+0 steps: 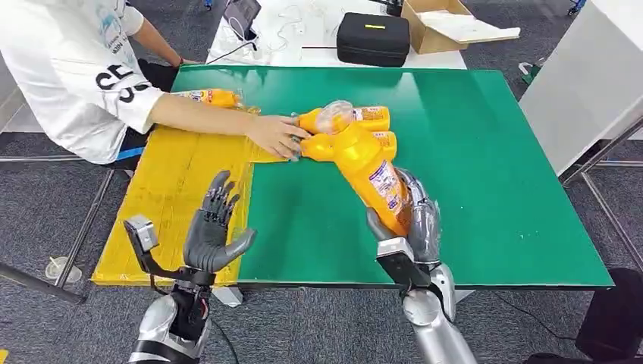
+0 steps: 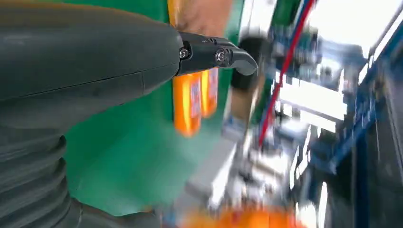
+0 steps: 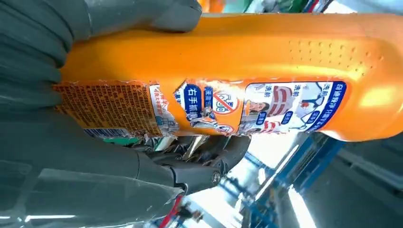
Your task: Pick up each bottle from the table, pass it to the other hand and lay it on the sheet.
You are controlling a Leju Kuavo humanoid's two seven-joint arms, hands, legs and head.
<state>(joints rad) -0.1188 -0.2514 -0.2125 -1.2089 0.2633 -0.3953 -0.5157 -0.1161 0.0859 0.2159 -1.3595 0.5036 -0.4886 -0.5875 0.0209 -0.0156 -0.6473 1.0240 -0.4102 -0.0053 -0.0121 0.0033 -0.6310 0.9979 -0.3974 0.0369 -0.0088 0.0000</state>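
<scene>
One orange bottle (image 1: 375, 178) is gripped by the right hand (image 1: 415, 220) above the green table (image 1: 485, 167), neck slanting toward two bottles (image 1: 356, 129) lying there; the left hand (image 1: 212, 231), fingers spread and holding nothing, hovers over the yellow sheet (image 1: 170, 189).

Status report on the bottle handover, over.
Right hand grips orange bottle, lifted. Left hand open, waiting over the yellow sheet. Person's hand at the two bottles on the table.

The right hand (image 1: 415, 220) grips a bottle (image 1: 371, 173), thumb and fingers wrapped around its base. The left hand (image 1: 214, 227) is raised, fingers spread.
</scene>
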